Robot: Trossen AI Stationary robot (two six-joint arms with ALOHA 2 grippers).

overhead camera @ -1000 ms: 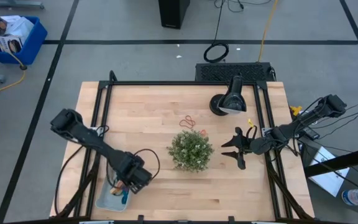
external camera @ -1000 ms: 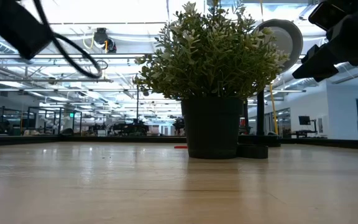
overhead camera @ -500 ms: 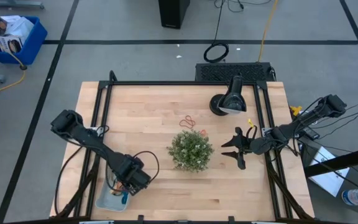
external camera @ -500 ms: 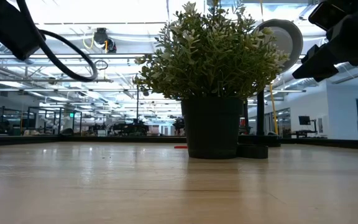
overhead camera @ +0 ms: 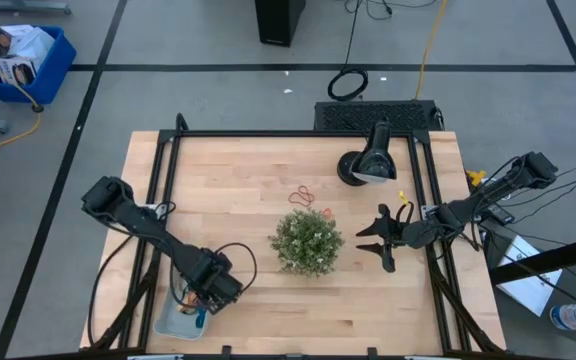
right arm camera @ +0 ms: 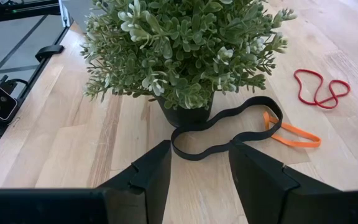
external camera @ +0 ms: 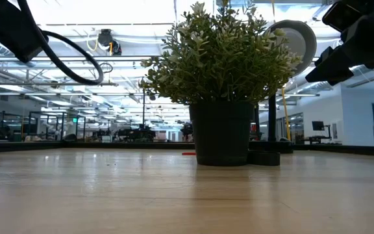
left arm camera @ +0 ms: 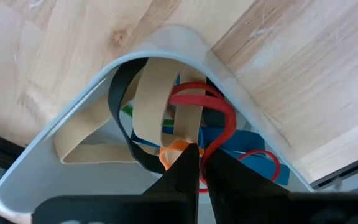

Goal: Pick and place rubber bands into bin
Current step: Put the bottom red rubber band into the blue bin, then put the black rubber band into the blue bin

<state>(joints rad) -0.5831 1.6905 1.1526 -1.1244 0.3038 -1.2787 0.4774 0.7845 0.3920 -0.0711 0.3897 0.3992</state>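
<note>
Pale wood worktop [overhead camera: 238, 180] carries everything, and I read the layout as one arm sorting while the other waits its turn. My plant [overhead camera: 307, 241] sits mid-worktop, which is why the loose rubber bands behind and beside it need an approach from the right side. My right gripper [overhead camera: 376, 240] hangs just beside the plant with its fingers partly open and empty; its wrist view lines up a dark band [right arm camera: 225, 132], an orange one [right arm camera: 291, 131] and a red one [right arm camera: 321, 87] on the wood ahead. The bin [overhead camera: 175, 322] lies at the near left corner, and my left gripper [left arm camera: 197, 163] is above it, fingers pinched almost together over a red band [left arm camera: 204, 107], probably a drop-off. Tan, black and blue bands are already piled there.
</note>
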